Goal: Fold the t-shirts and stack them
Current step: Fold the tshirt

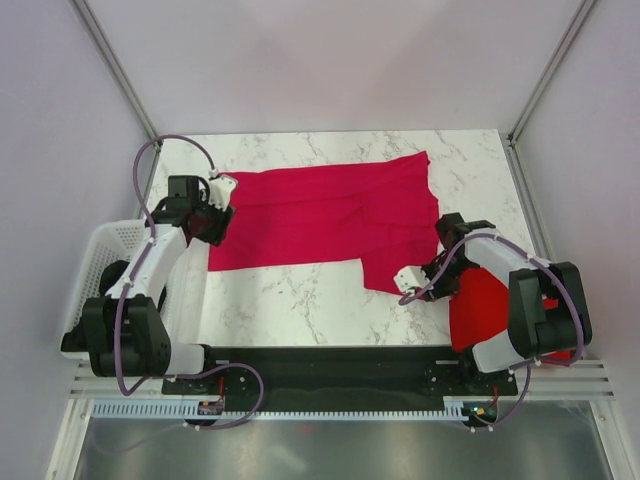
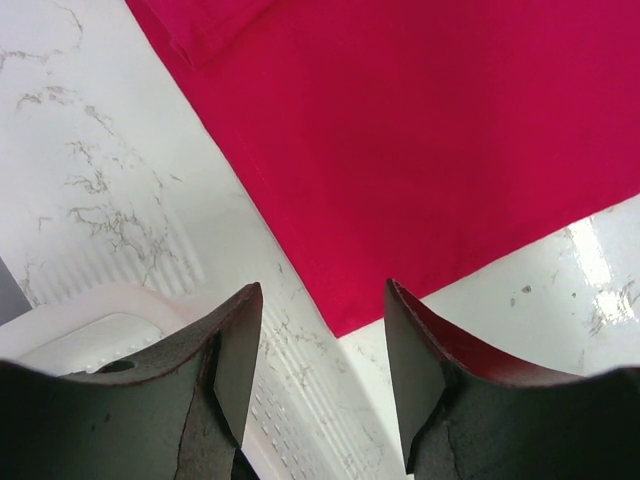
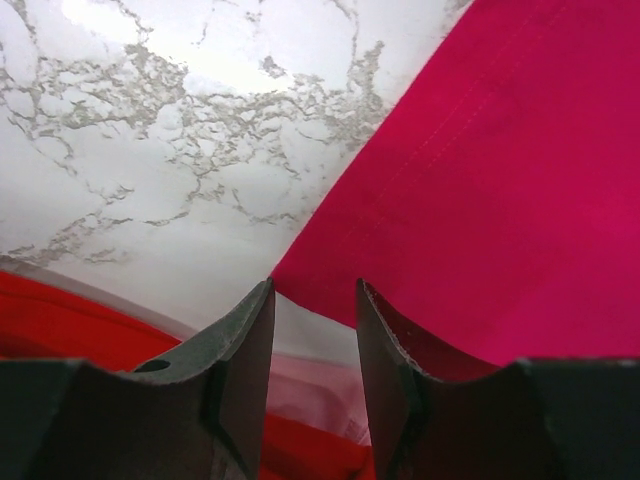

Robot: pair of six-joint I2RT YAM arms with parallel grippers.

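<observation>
A crimson-pink t-shirt [image 1: 330,215] lies spread across the far half of the marble table [image 1: 290,300]. My left gripper [image 1: 213,232] is open and empty above the shirt's near-left corner. In the left wrist view that corner of the shirt [image 2: 420,140] lies just ahead of the open gripper [image 2: 320,300]. My right gripper [image 1: 428,280] is open and empty at the shirt's near-right corner. In the right wrist view the shirt's hem [image 3: 500,200] lies just ahead of the gripper [image 3: 313,295]. A bright red shirt [image 1: 482,308] lies bunched under the right arm and shows in the right wrist view [image 3: 60,320].
A white slotted basket [image 1: 105,260] stands off the table's left edge beside the left arm. Bare marble [image 3: 180,150] shows near the shirt's front edge. Grey walls and metal posts close in the back and sides.
</observation>
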